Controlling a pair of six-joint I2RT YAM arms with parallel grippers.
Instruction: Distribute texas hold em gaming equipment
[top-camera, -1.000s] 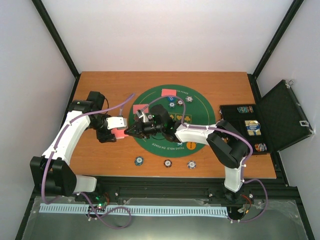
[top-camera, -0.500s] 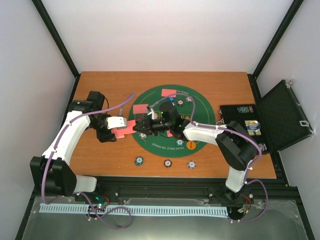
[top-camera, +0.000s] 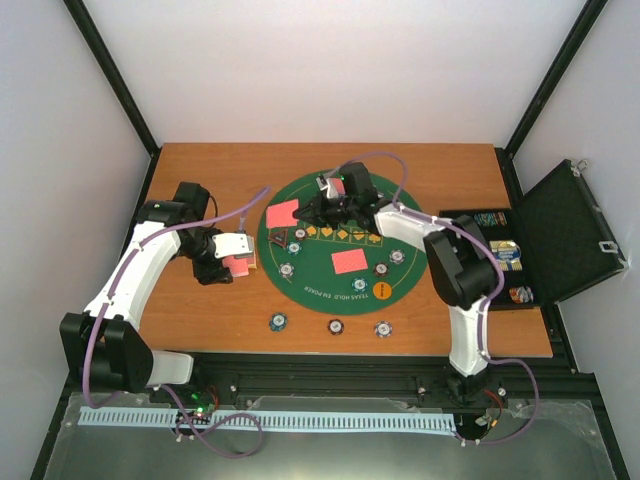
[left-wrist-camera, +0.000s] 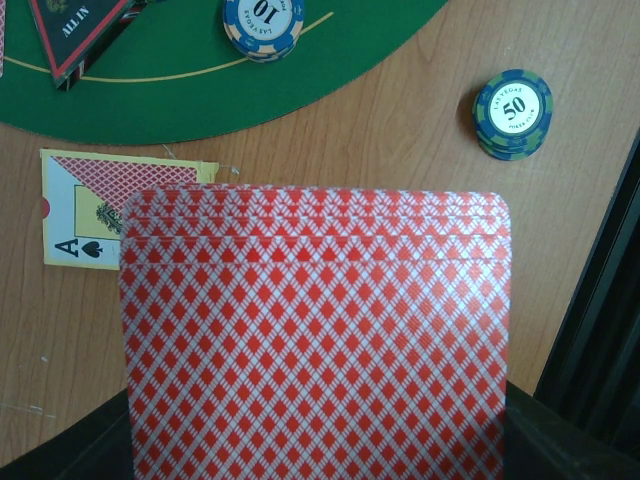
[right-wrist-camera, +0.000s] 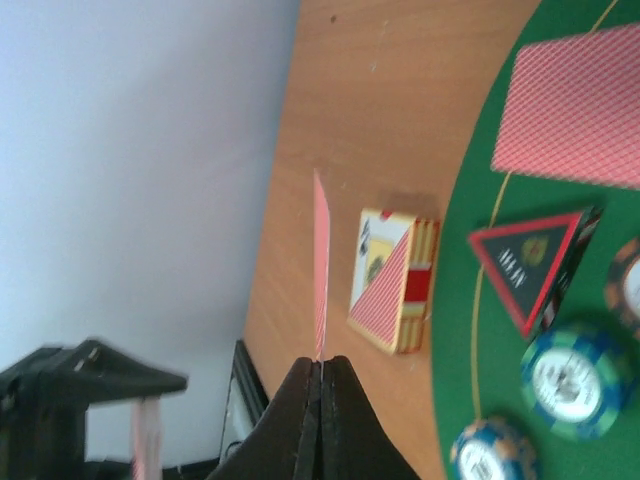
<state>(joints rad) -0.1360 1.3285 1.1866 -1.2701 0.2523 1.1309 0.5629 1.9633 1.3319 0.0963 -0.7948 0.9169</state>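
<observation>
The left arm (top-camera: 128, 270) and right arm (top-camera: 402, 226) are built alike: smooth white shells on the long links, with bulky black housings at the joints and bases. Behind the left hand (top-camera: 241, 258) sits a white block. A purple cable (top-camera: 97, 330) follows the left arm back from that hand, and a second purple cable (top-camera: 385, 160) loops free behind the right hand (top-camera: 326, 192). The right hand's fingers (right-wrist-camera: 345, 420) are matte black tapering wedges.

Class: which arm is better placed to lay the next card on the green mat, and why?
Right. The right gripper pinches one card over the mat's far part; the left gripper holds the deck beside the mat.
</observation>
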